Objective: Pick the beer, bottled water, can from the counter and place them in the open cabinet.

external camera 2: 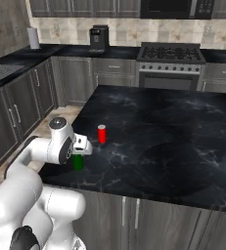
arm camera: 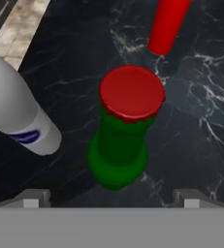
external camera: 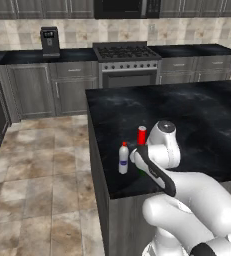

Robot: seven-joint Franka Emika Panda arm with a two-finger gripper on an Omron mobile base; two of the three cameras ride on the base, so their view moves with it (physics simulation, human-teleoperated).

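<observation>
- Here the desk (external camera: pixel 197 125), a black marble-look island top on grey wood-grain panels, carries all three drinks near its front left corner; none has reached the cabinet, so the task looks to be at its first pick.
- The white arm bends low over that corner, and its tool (arm camera: pixel 113 196) hangs directly above the beer with jaws spread wide, holding nothing.
- The bottled water (external camera: pixel 123 158) stands upright just beside the beer, on the side toward the desk's edge; in the hand view its white body lies close to the left fingertip (arm camera: pixel 33 197).
- The beer (arm camera: pixel 119 145), a dark green bottle with a red crown cap, stands upright, centred between the two fingertips.
- The can (external camera 2: pixel 101 134), short and red, stands a little farther in on the desk, apart from both bottles.
- Next, I judge, the tool must descend straight over the beer's neck and close there, keeping clear of the water bottle.
</observation>
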